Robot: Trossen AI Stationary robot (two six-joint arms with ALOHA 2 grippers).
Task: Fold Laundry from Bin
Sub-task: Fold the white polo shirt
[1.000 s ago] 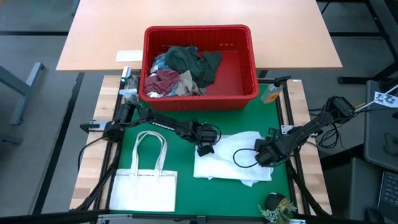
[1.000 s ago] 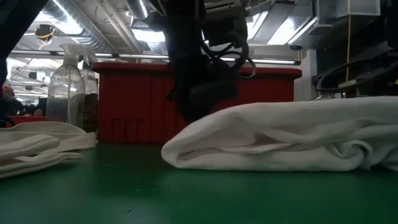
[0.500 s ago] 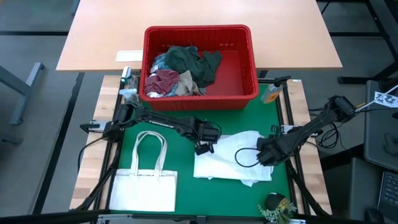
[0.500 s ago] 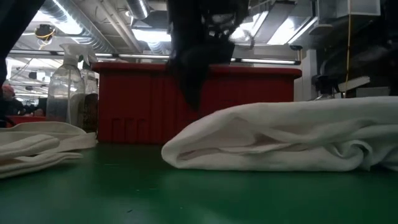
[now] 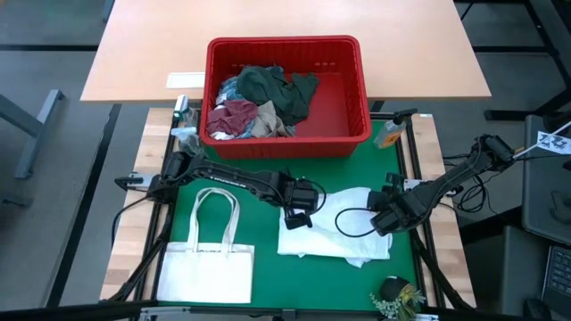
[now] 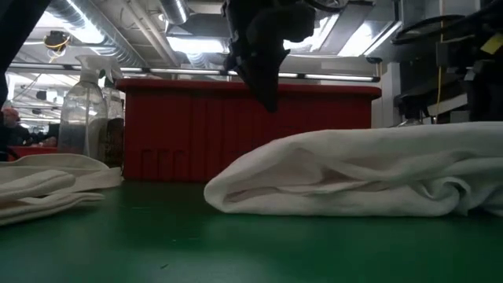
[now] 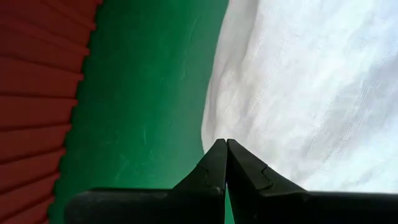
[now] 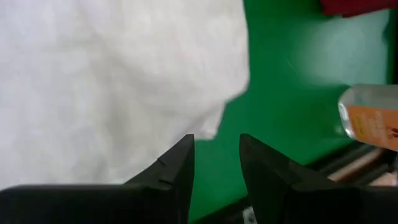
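Note:
A folded white garment point(image 5: 335, 234) lies flat on the green mat point(image 5: 268, 183); it also takes up the right part of the low view point(image 6: 354, 177). My left gripper point(image 5: 297, 217) hangs shut and empty above the garment's left edge point(image 7: 214, 106), clear of the cloth point(image 6: 263, 86). My right gripper point(image 5: 384, 218) stands open over the garment's right edge point(image 8: 214, 146), with nothing between its fingers. The red bin point(image 5: 352, 98) at the mat's far side holds dark green, maroon, beige and striped laundry point(image 5: 259, 102).
A flat white tote bag point(image 5: 207, 267) lies at the mat's near left. A clear spray bottle point(image 5: 183, 120) stands left of the bin, and an orange-labelled bottle point(image 5: 390, 134) right of it. A small plant point(image 5: 393, 292) sits at the near right corner.
My left gripper, shut throughout, has risen from the white garment's left edge and drifted slightly toward the table's right; it now hangs clear above the cloth. My right gripper has risen a little too. The garment has kept its place.

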